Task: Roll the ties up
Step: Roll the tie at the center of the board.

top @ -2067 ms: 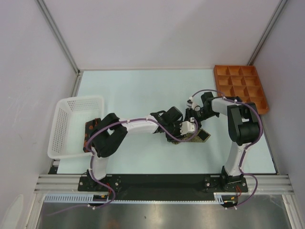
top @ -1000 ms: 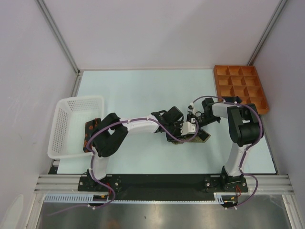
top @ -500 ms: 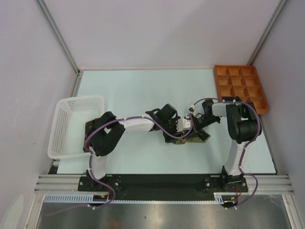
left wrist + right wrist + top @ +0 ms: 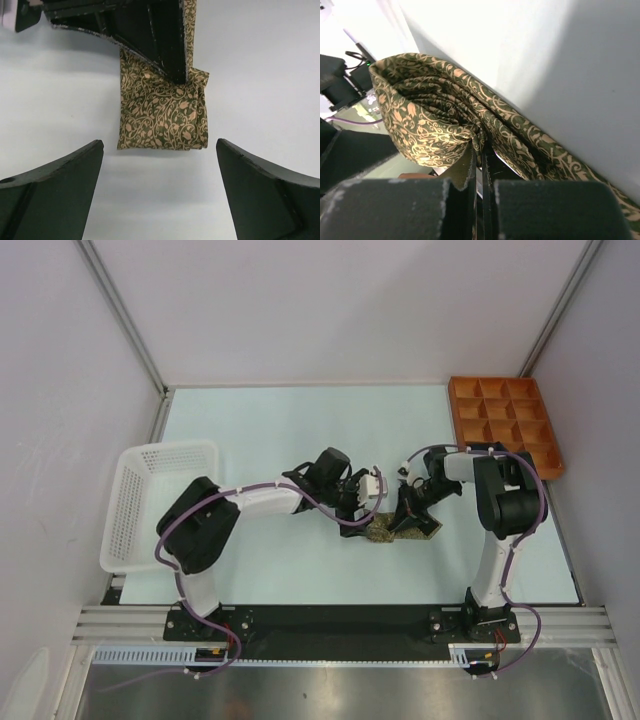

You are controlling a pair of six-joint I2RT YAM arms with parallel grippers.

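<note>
The olive tie [image 4: 380, 533], printed with tan vines, lies only partly rolled on the counter [image 4: 280, 430], at about 5 o'clock of the left tool [image 4: 366, 490]. That tool is released, its jaws spread wide, and its wrist view shows the roll clear of both fingers. The right tool [image 4: 408, 516] comes in from 2 o'clock and is clenched on the tie's fabric at the roll's edge. A white basket [image 4: 165, 447] sits at 9 o'clock and an orange tray [image 4: 452, 400] at 1 o'clock.

The left gripper is close at the roll's left, with the unrolled part of the tie and the right gripper [image 4: 479, 162] on its right side.
</note>
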